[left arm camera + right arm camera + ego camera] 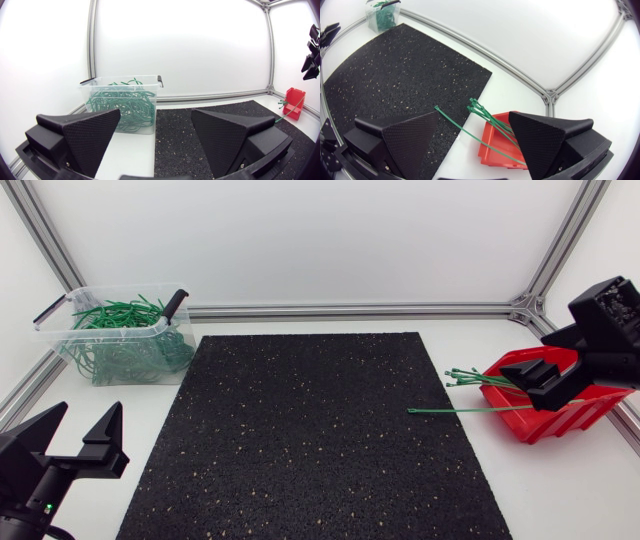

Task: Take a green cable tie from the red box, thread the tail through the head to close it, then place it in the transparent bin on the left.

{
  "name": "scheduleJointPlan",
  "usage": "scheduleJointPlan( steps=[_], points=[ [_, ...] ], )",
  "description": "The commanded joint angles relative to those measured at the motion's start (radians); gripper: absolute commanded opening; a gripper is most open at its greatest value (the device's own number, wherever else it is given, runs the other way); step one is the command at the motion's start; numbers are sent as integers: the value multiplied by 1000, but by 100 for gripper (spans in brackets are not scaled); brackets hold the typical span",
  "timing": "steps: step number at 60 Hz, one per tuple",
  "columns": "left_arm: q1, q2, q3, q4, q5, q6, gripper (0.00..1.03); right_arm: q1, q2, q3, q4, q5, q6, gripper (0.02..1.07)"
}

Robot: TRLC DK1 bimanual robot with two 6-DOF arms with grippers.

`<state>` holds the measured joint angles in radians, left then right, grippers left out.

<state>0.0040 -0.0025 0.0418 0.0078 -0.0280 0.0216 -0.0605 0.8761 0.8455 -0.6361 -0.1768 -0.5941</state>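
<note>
The red box (548, 418) stands at the table's right edge, with several green cable ties (476, 378) poking out of it toward the mat. One long tie (450, 410) reaches from the box onto the mat. My right gripper (545, 385) hangs open just above the box, holding nothing. In the right wrist view the box (492, 145) and ties (484, 112) lie below and between the open fingers of that gripper (474, 120). The transparent bin (60, 315), full of green ties, sits at the back left. My left gripper (82, 422) is open and empty at the front left, facing the bin (122, 102).
A black speckled mat (310, 430) covers the middle of the table. Aluminium frame rails (350, 310) run along the back and side edges. White table surface shows between the mat and the bin and around the red box.
</note>
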Motion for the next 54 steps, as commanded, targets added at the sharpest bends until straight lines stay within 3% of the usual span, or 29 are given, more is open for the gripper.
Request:
scheduleJointPlan(
  steps=[1, 11, 20, 29, 43, 54],
  points=[
    [-2, -8, -40, -15, -9, -23, 99, 31, 78, 40, -39, 17, -96, 103],
    [-2, -7, -40, -15, -9, -23, 99, 128, 182, 43, -122, 66, -182, 103],
    [-2, -7, -40, -15, -9, -23, 99, 203, 225, -37, -73, 122, -297, 102],
    [-4, -7, -40, -15, -9, -23, 99, 195, 334, -51, 19, 132, -366, 102],
    [-4, -4, -40, -17, -9, -23, 99, 145, 538, 12, 53, 129, -415, 93],
    [-6, -2, -40, -17, -7, -23, 99, 114, 663, 81, 93, 125, -427, 92]
  ],
)
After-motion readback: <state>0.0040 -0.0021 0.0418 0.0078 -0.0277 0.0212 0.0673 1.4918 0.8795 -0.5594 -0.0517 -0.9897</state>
